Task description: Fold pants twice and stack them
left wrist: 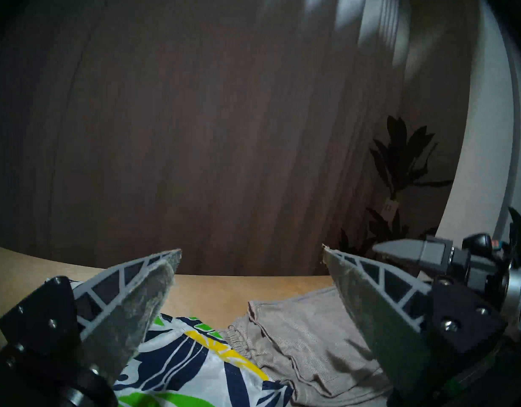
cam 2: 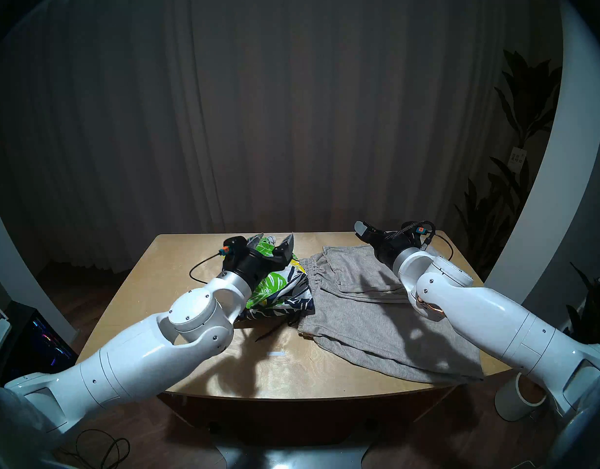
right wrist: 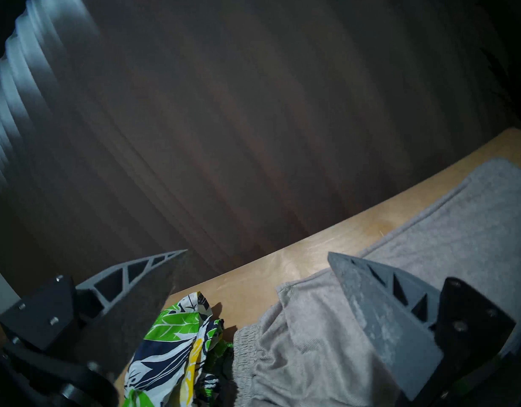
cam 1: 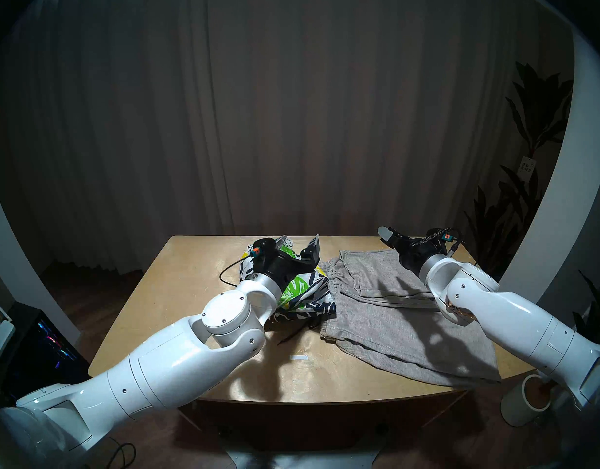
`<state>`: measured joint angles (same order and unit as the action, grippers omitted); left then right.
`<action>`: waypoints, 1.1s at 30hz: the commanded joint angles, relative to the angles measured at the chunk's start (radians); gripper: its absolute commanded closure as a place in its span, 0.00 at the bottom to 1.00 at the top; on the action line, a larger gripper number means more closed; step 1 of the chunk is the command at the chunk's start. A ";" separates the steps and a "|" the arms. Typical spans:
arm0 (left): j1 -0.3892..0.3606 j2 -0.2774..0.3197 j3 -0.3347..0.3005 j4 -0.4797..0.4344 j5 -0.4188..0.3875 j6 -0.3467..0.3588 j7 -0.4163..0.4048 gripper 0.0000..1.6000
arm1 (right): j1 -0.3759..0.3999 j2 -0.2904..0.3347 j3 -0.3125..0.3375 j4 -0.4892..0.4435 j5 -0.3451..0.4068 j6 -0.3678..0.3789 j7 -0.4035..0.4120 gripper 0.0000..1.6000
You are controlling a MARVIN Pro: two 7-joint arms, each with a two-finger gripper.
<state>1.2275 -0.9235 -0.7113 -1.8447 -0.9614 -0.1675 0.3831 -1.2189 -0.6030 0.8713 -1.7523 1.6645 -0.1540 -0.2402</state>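
Both grippers, left (cam 1: 300, 243) and right (right wrist: 258, 255), gape empty; leaf-print shorts (cam 1: 305, 294) apparently beneath left, grey shorts (cam 1: 393, 309) below right.

Dark pleated curtain (cam 1: 292, 119) behind wooden table (cam 1: 176, 309), dim light.

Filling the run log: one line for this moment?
left gripper open | right gripper open | leaf-print shorts crumpled | light-grey knit shorts spread, unfolded
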 commanded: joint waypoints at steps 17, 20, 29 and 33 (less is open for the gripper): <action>0.112 0.037 -0.043 -0.143 -0.242 -0.036 -0.015 0.00 | -0.130 0.098 0.132 -0.176 0.307 -0.092 -0.103 0.00; 0.123 0.035 -0.040 -0.150 -0.267 -0.036 -0.017 0.00 | -0.156 0.123 0.142 -0.184 0.345 -0.098 -0.118 0.00; 0.144 0.018 -0.036 -0.169 -0.343 -0.030 -0.024 0.00 | -0.224 0.221 0.192 -0.171 0.451 -0.118 -0.142 0.00; 0.150 0.009 -0.035 -0.176 -0.377 -0.027 -0.026 0.00 | -0.250 0.262 0.217 -0.162 0.504 -0.126 -0.152 0.00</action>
<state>1.3802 -0.8921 -0.7401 -1.9881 -1.3014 -0.1944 0.3695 -1.4241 -0.4330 1.0325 -1.9198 2.1052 -0.2581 -0.3942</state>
